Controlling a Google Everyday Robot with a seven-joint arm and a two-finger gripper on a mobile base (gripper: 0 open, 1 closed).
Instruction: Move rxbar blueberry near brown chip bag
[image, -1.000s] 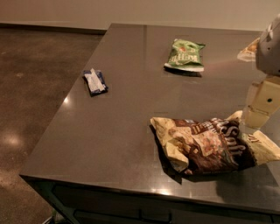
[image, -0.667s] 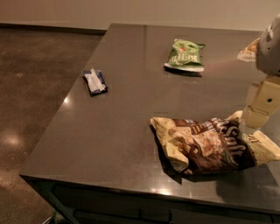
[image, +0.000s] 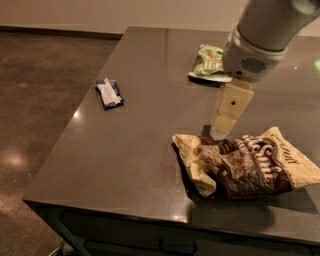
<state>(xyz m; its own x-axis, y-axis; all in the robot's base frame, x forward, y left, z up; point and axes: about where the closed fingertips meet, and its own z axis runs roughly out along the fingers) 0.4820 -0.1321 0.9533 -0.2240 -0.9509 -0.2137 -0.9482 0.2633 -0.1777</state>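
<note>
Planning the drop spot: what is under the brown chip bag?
The brown chip bag lies flat on the table; anything beneath it is covered. The gripper hangs by its far edge.

The rxbar blueberry (image: 109, 93) is seen lying flat near the left edge of the table (image: 140, 150) — well apart from the brown chip bag (image: 245, 165), spread at the front right. The gripper (image: 222, 131) is held just behind that bag's left end — the green chip bag (image: 209, 62) is seen farther back.

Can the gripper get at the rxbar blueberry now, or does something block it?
Probably yes. The gripper is beside the brown chip bag, and only bare table lies between it and the rxbar blueberry; the green chip bag sits off that path.
</note>
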